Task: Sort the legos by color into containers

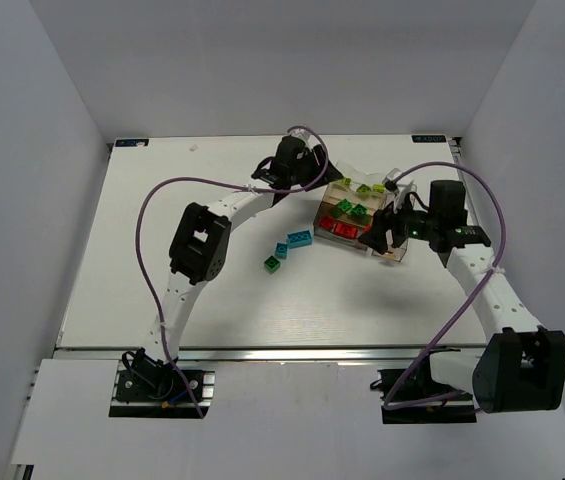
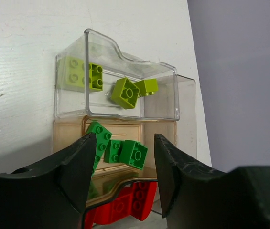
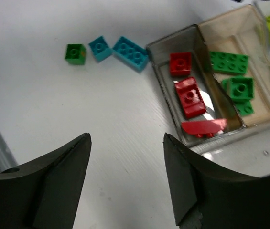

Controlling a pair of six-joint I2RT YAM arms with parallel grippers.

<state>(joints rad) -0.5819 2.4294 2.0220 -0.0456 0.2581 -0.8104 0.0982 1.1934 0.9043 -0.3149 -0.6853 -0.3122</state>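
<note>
Mostly sorted: lime legos (image 2: 125,91) lie in the far box of the containers (image 3: 172,41), dark green legos (image 2: 134,153) in the middle one, red legos (image 3: 190,97) in the near one. Loose on the table (image 3: 101,119), apart from the boxes, are one green brick (image 3: 75,52) and two cyan bricks (image 3: 131,52) — no cyan shows in any box. The left gripper (image 2: 124,157) hangs wide and empty over the green box; the right gripper (image 3: 126,143) — wide, empty — hangs over the table beside the red box.
</note>
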